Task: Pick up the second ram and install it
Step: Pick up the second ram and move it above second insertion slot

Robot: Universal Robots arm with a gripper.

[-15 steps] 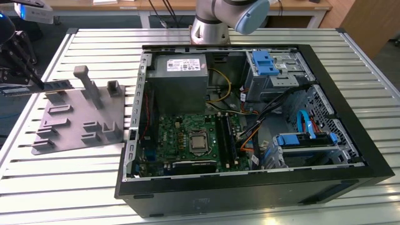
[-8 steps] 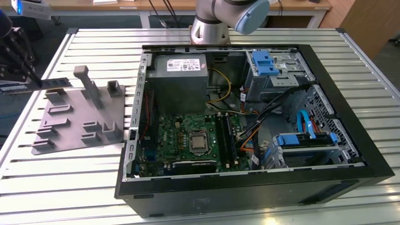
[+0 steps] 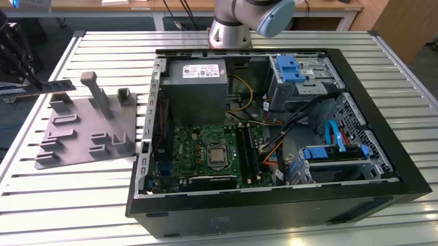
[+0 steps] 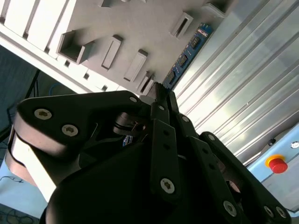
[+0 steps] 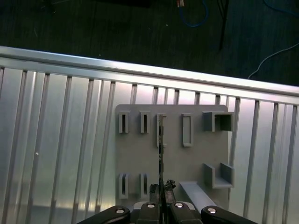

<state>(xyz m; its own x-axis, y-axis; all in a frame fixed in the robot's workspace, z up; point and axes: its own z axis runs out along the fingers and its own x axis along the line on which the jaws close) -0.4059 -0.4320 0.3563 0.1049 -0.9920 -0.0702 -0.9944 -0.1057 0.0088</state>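
The gripper [image 4: 160,92] is clamping the second ram [image 4: 189,51] between its black fingers, which are pressing flat on the board's two faces near the middle. The stick is therefore jutting out on both sides of the fingertips, unsupported. In the first wrist view the ram is showing edge-on, a thin dark line running forward from the fingertips with the grey fixture plate [image 5: 187,163] lying beneath it. In the exterior view it seems to be hanging clear of that plate, while the open computer case [image 3: 274,210] and its green motherboard [image 3: 198,148] are sitting well beyond the plate from the fingers. As I judge it, the danger is coming from the two free ends. Either free end could swing or creep between the pads if it brushes the plate's tall post [image 3: 92,87] or the case wall. A board tilted that way would be meeting a narrow black slot [image 3: 247,148] askew, jamming or straining its contact edge. The ram is a thin, stiff, flat blue-green board studded with dark chips, hard and slick to hold. The plate is looking like matte grey plastic with boxy sockets and upright posts. The table [image 3: 68,205] under everything is ribbed, bright metal that is throwing glare.
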